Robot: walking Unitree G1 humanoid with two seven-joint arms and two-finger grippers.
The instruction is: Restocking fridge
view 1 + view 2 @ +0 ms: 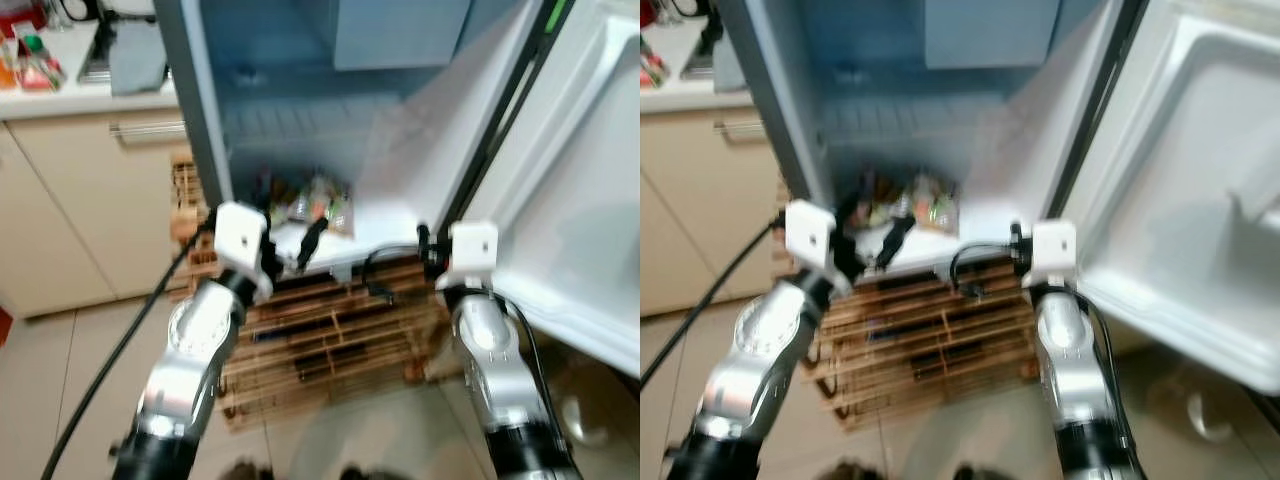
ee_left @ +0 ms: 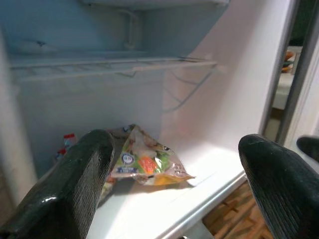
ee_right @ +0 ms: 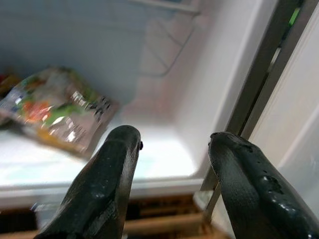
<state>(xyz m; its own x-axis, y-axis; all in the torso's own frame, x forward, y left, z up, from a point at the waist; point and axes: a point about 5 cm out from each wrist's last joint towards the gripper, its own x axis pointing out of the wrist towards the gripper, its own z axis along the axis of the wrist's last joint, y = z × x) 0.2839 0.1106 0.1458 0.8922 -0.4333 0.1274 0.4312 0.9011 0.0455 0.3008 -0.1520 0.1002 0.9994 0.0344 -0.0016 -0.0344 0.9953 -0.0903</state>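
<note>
The fridge stands open, its white floor (image 2: 209,169) holding a colourful bag of mixed vegetables (image 2: 147,162) toward the back left. The same bag (image 3: 55,107) appears in the right wrist view. Something small and red (image 2: 67,142) lies behind it against the left wall. My left gripper (image 1: 295,250) hovers at the front edge of that floor, open and empty, with the bag a short way ahead between its fingers (image 2: 70,184). My right gripper (image 3: 174,174) is open and empty at the front right corner of the compartment, close to the door hinge side.
A wire shelf (image 2: 114,64) spans the fridge above the floor. The open door (image 1: 580,200) juts out on the right. A slatted wooden rack (image 1: 330,330) sits on the tiles below the fridge. Beige cabinets (image 1: 70,200) and a cluttered counter (image 1: 60,90) stand at left.
</note>
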